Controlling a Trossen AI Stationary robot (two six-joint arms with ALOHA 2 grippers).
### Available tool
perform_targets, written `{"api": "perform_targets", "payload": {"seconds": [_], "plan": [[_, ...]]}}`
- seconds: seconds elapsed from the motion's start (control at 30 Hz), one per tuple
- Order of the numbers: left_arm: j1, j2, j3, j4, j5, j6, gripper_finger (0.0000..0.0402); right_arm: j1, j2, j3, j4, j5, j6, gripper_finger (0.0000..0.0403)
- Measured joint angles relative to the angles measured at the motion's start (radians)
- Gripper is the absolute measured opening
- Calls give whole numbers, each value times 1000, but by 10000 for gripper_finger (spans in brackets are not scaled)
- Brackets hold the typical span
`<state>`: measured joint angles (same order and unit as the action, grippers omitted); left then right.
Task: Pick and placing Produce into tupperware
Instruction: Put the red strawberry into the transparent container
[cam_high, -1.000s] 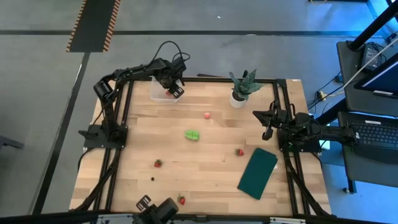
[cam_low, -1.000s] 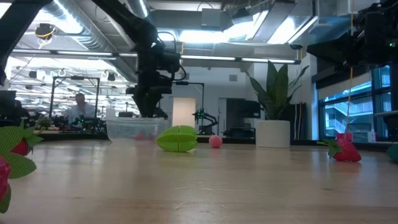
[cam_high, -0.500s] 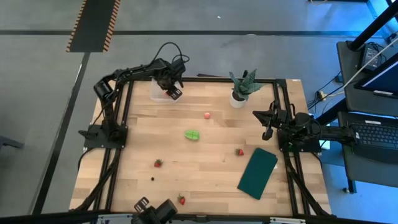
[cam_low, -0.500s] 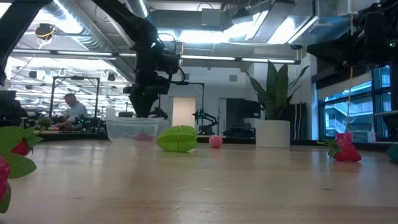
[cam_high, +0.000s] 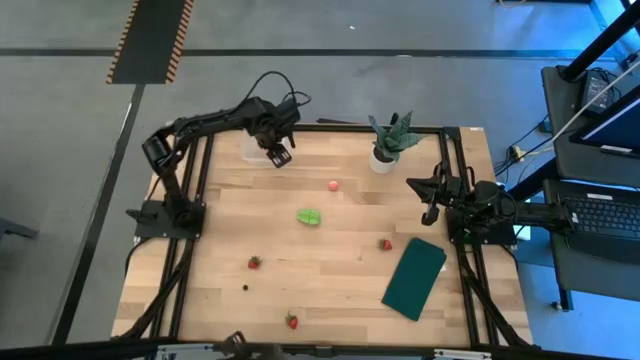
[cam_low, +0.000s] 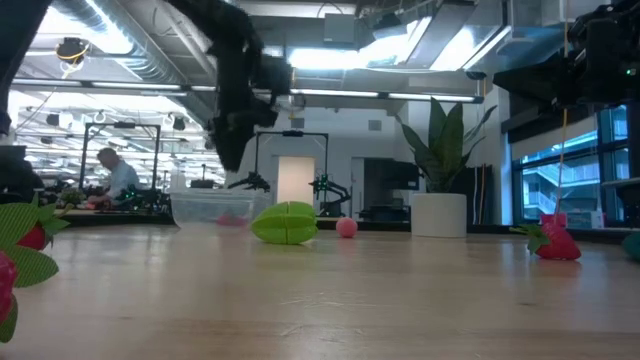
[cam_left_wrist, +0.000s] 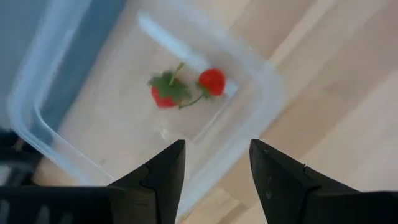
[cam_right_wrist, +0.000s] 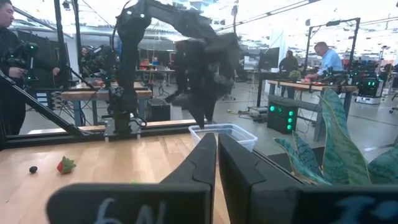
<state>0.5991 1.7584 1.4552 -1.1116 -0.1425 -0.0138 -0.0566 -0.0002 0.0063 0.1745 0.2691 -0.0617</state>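
Observation:
The clear tupperware (cam_high: 255, 148) stands at the table's far left; two strawberries (cam_left_wrist: 163, 93) (cam_left_wrist: 212, 81) lie on its floor. My left gripper (cam_left_wrist: 217, 168) hangs open above the tub's right end (cam_high: 279, 154), pointing down, with nothing between its fingers. On the table lie a green lumpy piece (cam_high: 309, 216), a pinkish round fruit (cam_high: 332, 185) and three strawberries (cam_high: 254, 262) (cam_high: 292, 321) (cam_high: 385, 243). My right gripper (cam_high: 430, 212) waits shut at the right edge.
A spiky plant in a white pot (cam_high: 388, 145) stands at the far edge, right of the middle. A flat dark green rectangle (cam_high: 414, 277) lies at the near right. A small dark speck (cam_high: 246, 287) sits near the left strawberry. People work at benches in the room behind.
My left gripper has risen from just over the tupperware to a place higher above it, still pointing down. The tub and the strawberries in it have stayed where they were.

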Motion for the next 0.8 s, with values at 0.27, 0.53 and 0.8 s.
{"api": "perform_targets", "payload": {"seconds": [0.27, 0.53, 0.8], "plan": [[-155, -129, 16, 2, 2, 72, 175, 0, 0, 0, 0, 0, -3, 22], [-327, -164, 16, -41, 108, -43, 203, 0, 0, 0, 0, 0, -3, 22], [-512, -164, 16, -72, 157, -55, 267, 0, 0, 0, 0, 0, -3, 22]]}}
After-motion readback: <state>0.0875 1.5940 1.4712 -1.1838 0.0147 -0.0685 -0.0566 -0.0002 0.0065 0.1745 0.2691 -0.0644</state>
